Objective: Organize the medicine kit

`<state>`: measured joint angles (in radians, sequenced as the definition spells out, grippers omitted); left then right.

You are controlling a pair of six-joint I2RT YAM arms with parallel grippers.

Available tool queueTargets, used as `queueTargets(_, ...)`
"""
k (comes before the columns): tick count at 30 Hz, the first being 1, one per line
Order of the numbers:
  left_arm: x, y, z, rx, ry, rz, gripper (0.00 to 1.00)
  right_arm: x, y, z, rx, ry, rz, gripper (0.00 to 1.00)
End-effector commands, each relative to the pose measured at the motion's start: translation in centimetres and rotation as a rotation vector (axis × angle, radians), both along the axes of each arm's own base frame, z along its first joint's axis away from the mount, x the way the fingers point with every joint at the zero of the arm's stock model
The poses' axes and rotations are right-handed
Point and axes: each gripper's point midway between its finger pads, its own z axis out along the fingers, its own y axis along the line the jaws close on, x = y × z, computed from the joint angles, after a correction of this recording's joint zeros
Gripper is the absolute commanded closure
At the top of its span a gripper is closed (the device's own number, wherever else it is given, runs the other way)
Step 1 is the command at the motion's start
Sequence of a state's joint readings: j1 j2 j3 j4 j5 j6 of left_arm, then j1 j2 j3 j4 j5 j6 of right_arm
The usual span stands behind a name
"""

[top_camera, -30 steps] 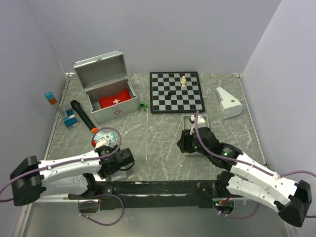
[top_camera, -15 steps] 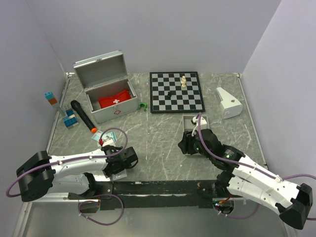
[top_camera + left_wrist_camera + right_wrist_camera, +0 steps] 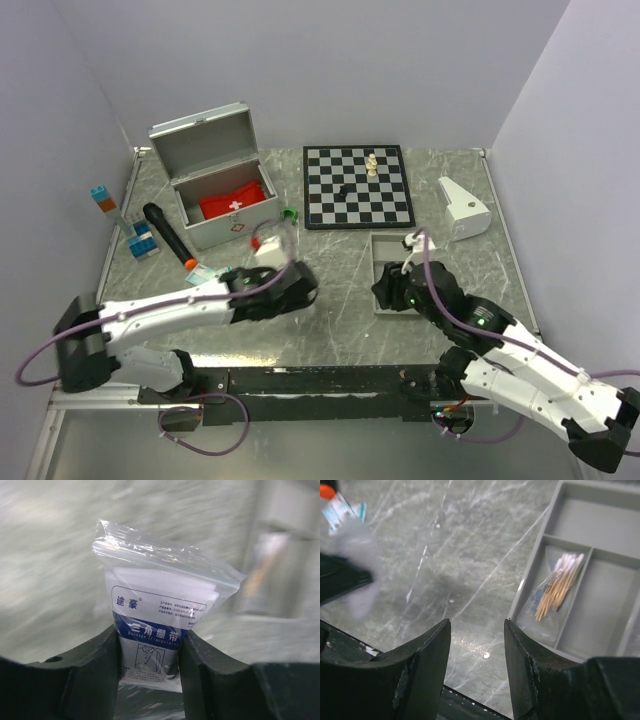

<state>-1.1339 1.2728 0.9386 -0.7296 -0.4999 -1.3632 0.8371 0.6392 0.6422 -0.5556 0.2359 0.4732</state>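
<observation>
Left gripper (image 3: 150, 652) has just pinched the bandage bag (image 3: 160, 600) and swung it mid-table. The open kit (image 3: 215, 235) waits back-left, but the bag looks bound for the tray. Right gripper (image 3: 477, 630) hangs spread by the tray (image 3: 600, 520).

— Beside the chessboard (image 3: 357, 186)?
— Lid up on silver case (image 3: 212, 230), red pouch (image 3: 235, 205) inside.
— And in front?
— Just short of it, left gripper (image 3: 274, 264), white packet (image 3: 266, 247) at its tip; right gripper (image 3: 388, 290) at near corner of grey tray (image 3: 392, 250).
</observation>
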Motion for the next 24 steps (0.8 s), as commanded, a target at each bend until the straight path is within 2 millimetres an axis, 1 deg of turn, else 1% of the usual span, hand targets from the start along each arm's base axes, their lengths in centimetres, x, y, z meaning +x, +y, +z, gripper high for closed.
queueTargets(1,4.8,-9.4,4.3,-0.055,-0.17,-0.174,0.51,-0.1,-2.7,3.6,0.002,-0.082,-0.076,0.46)
queueTargets(2,5.5,-11.3,3.7,-0.03,-0.165,-0.21,0.51,-0.2,-3.2,3.9,0.004,-0.087,-0.094,0.46)
queueTargets(3,6.3,-13.5,4.0,-0.037,-0.159,-0.236,0.52,-0.4,-3.8,4.0,0.004,-0.089,-0.109,0.46)
queueTargets(4,7.5,-16.2,3.6,-0.037,-0.155,-0.263,0.52,-0.5,-4.2,4.1,0.006,-0.092,-0.123,0.46)
queueTargets(5,8.1,-18.2,3.2,-0.043,-0.145,-0.294,0.52,-0.7,-4.6,4.2,0.009,-0.096,-0.132,0.46)
queueTargets(7,9.1,-21.3,2.6,-0.073,-0.133,-0.331,0.52,-1.0,-5.3,4.1,0.01,-0.096,-0.152,0.46)
queueTargets(8,9.4,-22.6,2.2,-0.089,-0.127,-0.343,0.52,-1.1,-5.5,4.1,0.009,-0.095,-0.159,0.46)
queueTargets(9,9.6,-23.9,2.4,-0.118,-0.13,-0.355,0.51,-1.3,-5.8,4.2,0.011,-0.095,-0.165,0.46)
queueTargets(10,10.0,-24.9,2.0,-0.138,-0.13,-0.363,0.51,-1.4,-6.0,4.2,0.007,-0.092,-0.172,0.46)
queueTargets(13,10.7,-26.7,1.5,-0.183,-0.125,-0.35,0.5,-1.6,-6.6,4.1,0.006,-0.093,-0.188,0.46)
queueTargets(17,11.0,-28.1,0.7,-0.255,-0.096,-0.303,0.5,-1.7,-6.8,4.5,0.02,-0.109,-0.193,0.46)
queueTargets(18,10.7,-28.6,0.4,-0.281,-0.077,-0.301,0.51,-1.6,-6.7,4.4,0.017,-0.111,-0.191,0.46)
queueTargets(20,10.3,-29.4,0.6,-0.312,-0.073,-0.299,0.51,-1.5,-6.8,4.3,0.011,-0.11,-0.198,0.46)
queueTargets(24,9.9,-30.4,0.1,-0.339,-0.045,-0.284,0.51,-1.4,-6.7,4.0,0.003,-0.1,-0.202,0.46)
